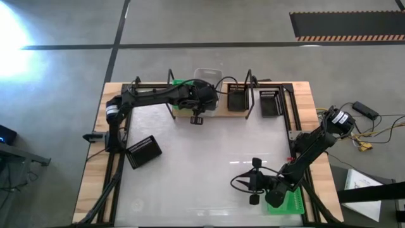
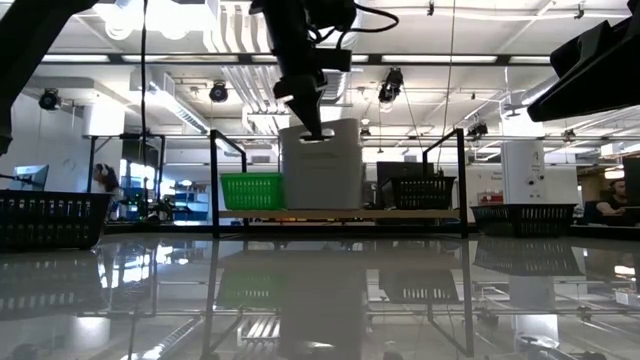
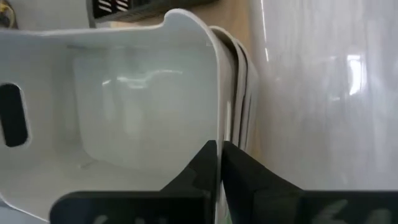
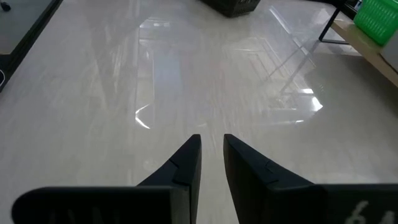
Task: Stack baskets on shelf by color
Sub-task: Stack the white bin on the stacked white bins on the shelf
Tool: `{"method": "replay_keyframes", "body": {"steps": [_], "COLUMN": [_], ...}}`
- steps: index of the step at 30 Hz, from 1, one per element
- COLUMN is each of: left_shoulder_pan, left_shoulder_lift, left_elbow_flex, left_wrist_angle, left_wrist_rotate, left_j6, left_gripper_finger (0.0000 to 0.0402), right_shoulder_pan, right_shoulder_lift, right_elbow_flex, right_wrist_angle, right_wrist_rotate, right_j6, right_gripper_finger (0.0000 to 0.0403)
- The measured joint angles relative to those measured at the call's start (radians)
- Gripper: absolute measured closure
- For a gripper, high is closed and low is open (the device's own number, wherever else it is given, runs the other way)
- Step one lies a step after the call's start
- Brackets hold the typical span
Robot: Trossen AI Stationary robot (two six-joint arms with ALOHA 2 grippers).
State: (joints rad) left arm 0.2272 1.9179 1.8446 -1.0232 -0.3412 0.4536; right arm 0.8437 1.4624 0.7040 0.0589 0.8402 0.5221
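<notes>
A stack of nested translucent white baskets (image 2: 320, 165) stands on the light-wood shelf (image 2: 340, 213) at the table's far side. A green basket (image 2: 250, 190) stands to its left on the plank and a black basket (image 2: 418, 192) to its right. My left gripper (image 2: 312, 128) comes down on the white stack from above and is shut on its rim; it also shows in the high view (image 1: 204, 94). My right gripper (image 4: 212, 146) hovers low over the bare table near the front right (image 1: 245, 182), empty, with a narrow gap between its fingers. My left gripper pinches the top of the inner white basket's wall (image 3: 214, 118), on the side facing the table's near edge, with one finger inside the basket and one outside. The fingers (image 3: 245, 180) point down from above. The stack stands upright, its bottom at the shelf plank.
One black basket (image 1: 143, 152) lies on the table at the left. Another (image 1: 271, 102) stands just right of the shelf. A green basket (image 1: 288, 202) lies at the front right under my right arm. Black wire uprights (image 2: 214, 180) stand at the shelf ends.
</notes>
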Motion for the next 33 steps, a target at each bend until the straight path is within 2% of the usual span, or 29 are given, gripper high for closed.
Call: {"method": "replay_keyframes", "body": {"steps": [3, 10, 13, 17, 23, 30, 33], "left_shoulder_pan": [0.003, 0.007, 0.005, -0.011, -0.008, 0.001, 0.002], "left_shoulder_lift": [0.000, 0.000, -0.002, -0.005, -0.005, -0.005, -0.004], "left_elbow_flex": [0.005, 0.039, 0.059, 0.081, 0.055, 0.004, -0.019], "left_wrist_angle": [0.019, 0.028, 0.020, -0.095, -0.216, -0.202, -0.151], "left_wrist_rotate": [0.011, 0.045, 0.045, 0.035, -0.109, -0.121, -0.089], "left_j6": [-0.002, -0.034, -0.067, -0.093, -0.172, -0.206, -0.209], "left_gripper_finger": [0.0388, 0.0303, 0.0280, 0.0275, 0.0275, 0.0275, 0.0275], "right_shoulder_pan": [0.000, 0.000, 0.000, 0.000, 0.000, 0.000, 0.000], "right_shoulder_lift": [0.000, 0.000, 0.000, 0.000, 0.000, 0.000, 0.000], "right_elbow_flex": [0.000, 0.000, -0.002, -0.002, -0.002, -0.002, -0.002], "right_wrist_angle": [0.000, 0.000, 0.000, 0.000, 0.000, 0.000, 0.000], "right_wrist_rotate": [0.000, 0.000, 0.000, 0.000, 0.000, 0.000, 0.000], "right_j6": [0.000, -0.001, 0.001, 0.001, 0.001, 0.001, 0.001], "right_gripper_finger": [0.0342, 0.0342, 0.0342, 0.0342, 0.0342, 0.0342, 0.0342]}}
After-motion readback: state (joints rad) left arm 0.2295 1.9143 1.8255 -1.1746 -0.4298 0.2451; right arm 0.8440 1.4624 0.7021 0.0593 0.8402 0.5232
